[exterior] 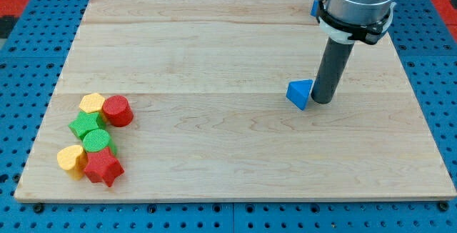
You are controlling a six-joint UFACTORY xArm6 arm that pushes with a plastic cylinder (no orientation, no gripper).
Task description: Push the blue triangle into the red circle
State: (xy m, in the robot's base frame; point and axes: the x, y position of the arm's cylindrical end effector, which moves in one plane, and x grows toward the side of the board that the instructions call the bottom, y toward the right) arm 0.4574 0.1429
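The blue triangle (300, 93), right of board centre with one corner aimed at the view's bottom, touches my tip (320, 102) on its right, well apart from the red circle (118, 110) clustered far left on the wooden board (214, 47)

Pale, smooth wooden board (214, 54) with visible grain; matt plastic-looking blue triangle (300, 93); dark matt rod (330, 68).
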